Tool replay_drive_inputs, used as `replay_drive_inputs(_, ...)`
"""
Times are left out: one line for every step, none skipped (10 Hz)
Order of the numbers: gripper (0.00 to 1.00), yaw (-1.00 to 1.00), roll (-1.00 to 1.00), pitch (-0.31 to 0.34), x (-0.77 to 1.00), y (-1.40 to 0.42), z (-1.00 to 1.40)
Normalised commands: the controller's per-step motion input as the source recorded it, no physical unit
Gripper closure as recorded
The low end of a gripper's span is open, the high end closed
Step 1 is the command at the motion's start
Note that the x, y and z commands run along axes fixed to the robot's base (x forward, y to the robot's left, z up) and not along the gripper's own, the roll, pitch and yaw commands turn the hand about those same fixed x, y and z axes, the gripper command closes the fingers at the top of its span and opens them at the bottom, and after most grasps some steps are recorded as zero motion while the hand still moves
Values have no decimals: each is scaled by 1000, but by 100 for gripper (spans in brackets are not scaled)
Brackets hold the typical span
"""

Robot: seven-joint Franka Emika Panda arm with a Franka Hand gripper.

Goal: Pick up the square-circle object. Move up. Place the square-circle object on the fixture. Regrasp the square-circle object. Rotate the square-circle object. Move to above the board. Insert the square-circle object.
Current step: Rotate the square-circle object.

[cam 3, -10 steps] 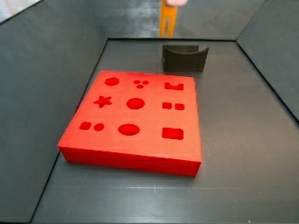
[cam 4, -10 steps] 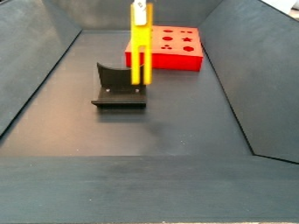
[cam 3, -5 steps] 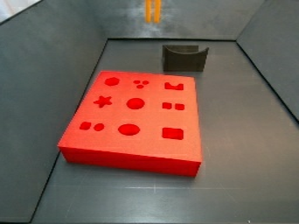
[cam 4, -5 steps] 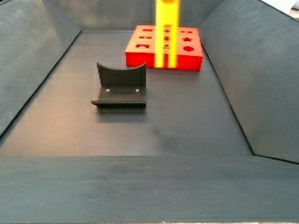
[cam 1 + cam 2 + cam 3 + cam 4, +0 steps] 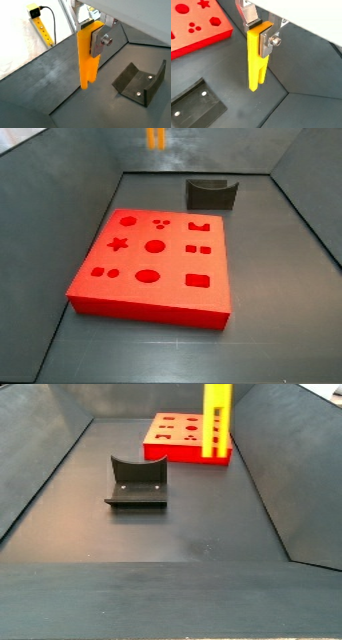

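The gripper is shut on the upper end of the square-circle object, a slim yellow-orange peg that hangs straight down; both also show in a wrist view, the gripper and the peg. In both side views only the peg shows, high in the air near the red board's far edge; the gripper is out of frame there. The dark fixture stands empty on the floor, apart from the peg, and shows in both wrist views.
Sloped grey walls close in the grey floor on all sides. A yellow perforated bar lies outside the wall. The board's corner with cut-outs shows in a wrist view.
The gripper has carried the peg away from above the fixture, sideways towards the board, and kept it vertical. The board and fixture have not moved.
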Motion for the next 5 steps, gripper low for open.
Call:
replay_drive_inputs(100,-1000,-976,-36,0,0,0)
replay_drive_inputs(100,-1000,-983,-25,93,4,-2)
replay_drive_inputs(100,-975,-1000,36,63,52,15)
replay_drive_inputs(100,-975,-1000,71,13,9,17)
replay_drive_inputs(100,-958,-1000,109,-26,7,24)
